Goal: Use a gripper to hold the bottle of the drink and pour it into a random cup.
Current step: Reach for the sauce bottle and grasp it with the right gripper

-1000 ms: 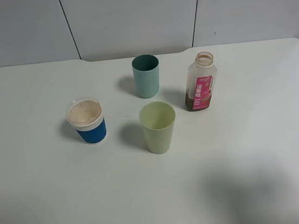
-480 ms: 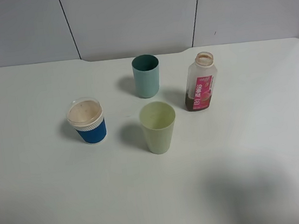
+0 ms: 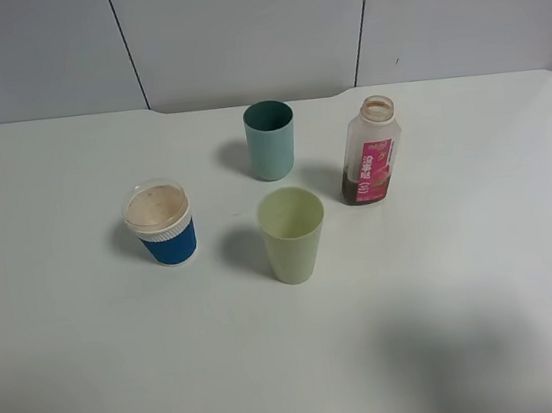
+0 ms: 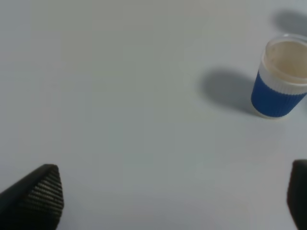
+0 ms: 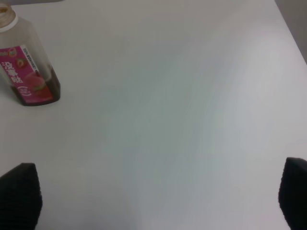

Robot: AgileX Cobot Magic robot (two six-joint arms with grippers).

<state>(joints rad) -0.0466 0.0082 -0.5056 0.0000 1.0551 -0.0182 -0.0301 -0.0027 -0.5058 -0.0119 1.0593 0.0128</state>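
The clear bottle [image 3: 369, 151] with a pink-red label stands upright and capless on the white table, right of centre, with brown drink [image 3: 365, 191] low in its body. The right wrist view shows the same bottle [image 5: 26, 62] some way off. The pale yellow-green cup [image 3: 293, 235] stands in front of it, to its left. My right gripper [image 5: 153, 201] is open, its fingertips [image 5: 19, 196] wide apart over bare table, far from the bottle. My left gripper [image 4: 172, 196] is open too, over bare table. Neither gripper shows in the high view.
A teal tumbler [image 3: 270, 140] stands behind the yellow-green cup. A blue paper cup [image 3: 160, 224] with a white rim stands at the left, also seen in the left wrist view as a blue paper cup [image 4: 280, 76]. The table's right edge [image 5: 292, 28] runs beside the right gripper.
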